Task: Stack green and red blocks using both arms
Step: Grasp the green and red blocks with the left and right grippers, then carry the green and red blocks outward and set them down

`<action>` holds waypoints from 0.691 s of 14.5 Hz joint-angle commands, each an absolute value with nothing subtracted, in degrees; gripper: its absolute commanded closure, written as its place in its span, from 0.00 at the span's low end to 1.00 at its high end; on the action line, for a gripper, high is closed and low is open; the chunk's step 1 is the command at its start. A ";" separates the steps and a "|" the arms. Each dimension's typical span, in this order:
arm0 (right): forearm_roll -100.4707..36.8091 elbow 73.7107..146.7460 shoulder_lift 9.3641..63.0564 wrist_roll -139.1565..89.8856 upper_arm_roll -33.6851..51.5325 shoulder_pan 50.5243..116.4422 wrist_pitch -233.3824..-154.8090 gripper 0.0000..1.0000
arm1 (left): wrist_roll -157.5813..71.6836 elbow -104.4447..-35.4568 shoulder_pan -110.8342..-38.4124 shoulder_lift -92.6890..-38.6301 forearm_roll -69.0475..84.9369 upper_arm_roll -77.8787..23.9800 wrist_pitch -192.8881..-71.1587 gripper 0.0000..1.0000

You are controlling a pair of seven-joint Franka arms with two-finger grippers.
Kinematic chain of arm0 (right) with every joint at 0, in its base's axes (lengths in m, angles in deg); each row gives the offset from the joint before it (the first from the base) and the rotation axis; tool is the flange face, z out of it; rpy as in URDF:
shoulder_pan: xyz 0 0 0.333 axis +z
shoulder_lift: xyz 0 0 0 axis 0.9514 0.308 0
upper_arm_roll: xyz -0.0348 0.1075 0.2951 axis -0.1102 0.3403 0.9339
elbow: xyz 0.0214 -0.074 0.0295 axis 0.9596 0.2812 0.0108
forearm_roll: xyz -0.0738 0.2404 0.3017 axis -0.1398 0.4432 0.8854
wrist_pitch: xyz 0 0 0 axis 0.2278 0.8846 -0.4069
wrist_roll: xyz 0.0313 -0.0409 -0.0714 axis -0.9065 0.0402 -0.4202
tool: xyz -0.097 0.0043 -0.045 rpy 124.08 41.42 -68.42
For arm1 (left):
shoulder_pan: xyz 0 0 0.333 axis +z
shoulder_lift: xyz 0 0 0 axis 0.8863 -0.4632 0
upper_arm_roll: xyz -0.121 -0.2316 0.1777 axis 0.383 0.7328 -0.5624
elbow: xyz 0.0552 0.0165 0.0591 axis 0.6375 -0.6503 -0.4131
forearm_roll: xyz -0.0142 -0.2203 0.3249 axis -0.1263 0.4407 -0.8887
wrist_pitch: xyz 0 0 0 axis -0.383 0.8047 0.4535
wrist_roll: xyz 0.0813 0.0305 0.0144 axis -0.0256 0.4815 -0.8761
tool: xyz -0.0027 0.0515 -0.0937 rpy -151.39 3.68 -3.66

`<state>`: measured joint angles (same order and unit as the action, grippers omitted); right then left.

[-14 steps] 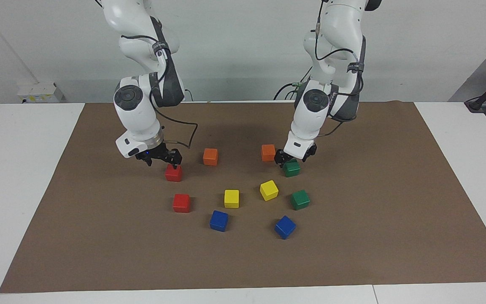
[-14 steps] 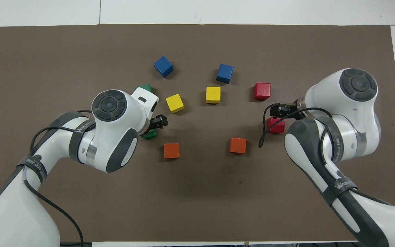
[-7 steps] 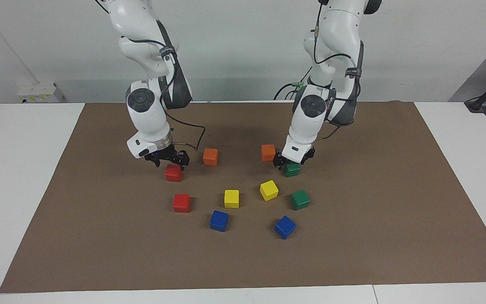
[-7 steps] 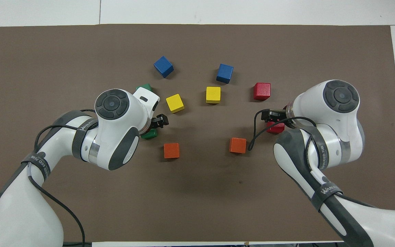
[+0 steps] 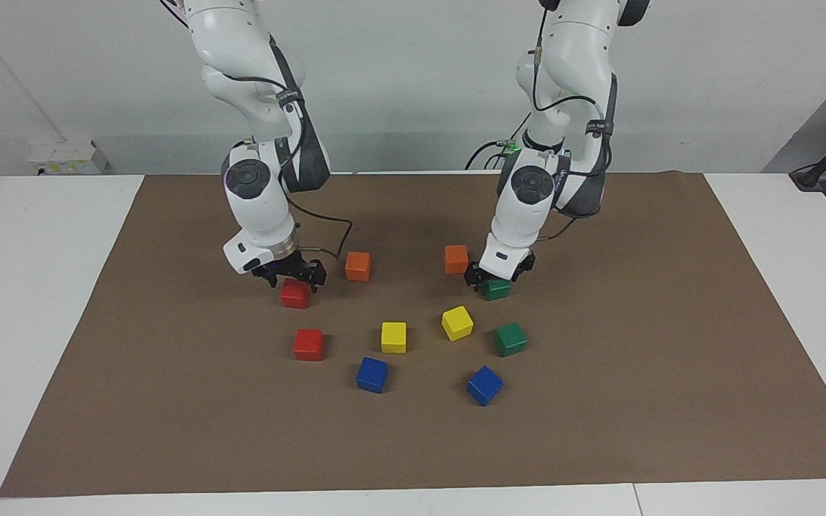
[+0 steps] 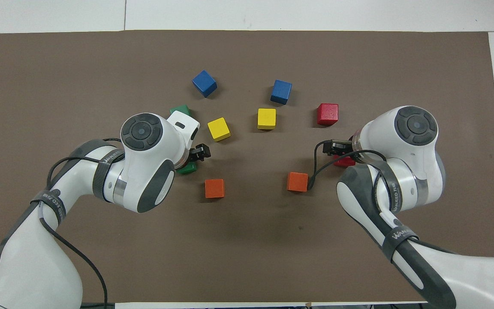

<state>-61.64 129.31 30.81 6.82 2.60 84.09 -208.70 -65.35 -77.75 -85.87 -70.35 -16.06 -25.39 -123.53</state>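
Both open tools, holding nothing, sit low at mid-frame: left tool (image 5: 496, 276) over a green block (image 5: 497, 289), right tool (image 5: 290, 273) over a red block (image 5: 295, 294) (neither gripped).

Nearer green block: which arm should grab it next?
Left. The open left gripper is already down over that green block; the right gripper is over a red block at its own end.

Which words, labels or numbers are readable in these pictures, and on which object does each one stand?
"WANKEED" in white letters, on the grey strap around the left arm, overhead view.
"WANKEED" in white letters, on the grey strap around the right arm, overhead view.
More lettering on a second strap of each arm is too small to read with certainty.
The coloured cubes and the brown mat carry no text.
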 commanded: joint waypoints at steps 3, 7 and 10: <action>-61.19 131.54 30.71 7.54 2.95 83.66 -211.67 0.00 | -65.12 -80.37 -85.96 -70.45 -16.40 -25.67 -127.14 0.00; -61.19 133.12 30.89 6.83 2.95 83.13 -214.65 0.00 | -65.39 -81.07 -86.31 -70.45 -16.40 -25.67 -127.50 0.10; -61.19 133.30 30.89 6.57 2.95 82.17 -215.28 0.00 | -65.30 -80.81 -86.49 -70.45 -16.40 -25.67 -126.54 0.91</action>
<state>-61.64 132.22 31.24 6.82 2.57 83.33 -213.55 -65.35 -79.86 -85.92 -70.77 -16.05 -25.29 -125.80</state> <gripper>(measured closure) 0.000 0.154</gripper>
